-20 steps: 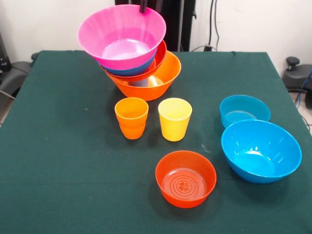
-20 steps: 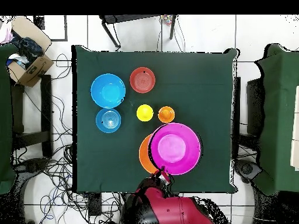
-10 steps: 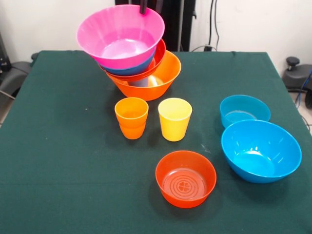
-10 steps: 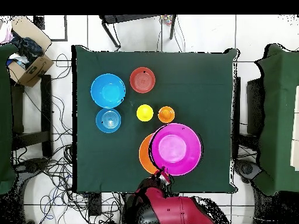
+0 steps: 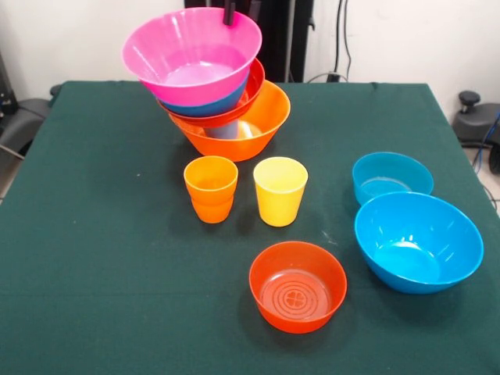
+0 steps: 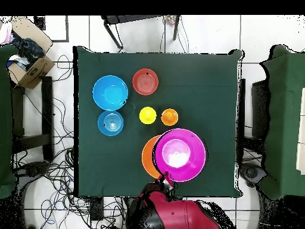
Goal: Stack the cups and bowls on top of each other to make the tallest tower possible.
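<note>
1. Your gripper shows only as a dark tip at the far rim of the big pink bowl. It appears clamped on that rim, one finger inside the bowl, but the tips are too small to be sure of the jaw spread.
2. Against the frame a second ago, the pink bowl sits a touch higher in the front view and has drifted slightly. Overhead it now reaches further over the table's right part.
3. The pink bowl is tilted, its mouth tipped toward the camera in the front view, over the tower.
4. The tower has not changed: big orange bowl at the base, a red-orange bowl nested in it, a blue bowl above that. Something pale shows inside the orange bowl, under the red-orange one; you cannot tell what.
5. The loose pieces stand where they did. The orange cup and yellow cup are upright, side by side, just in front of the tower, not touching.
6. The second red-orange bowl sits alone nearer the camera.
7. The small blue bowl and larger blue bowl stand close together at the picture's right on the green table.
</note>
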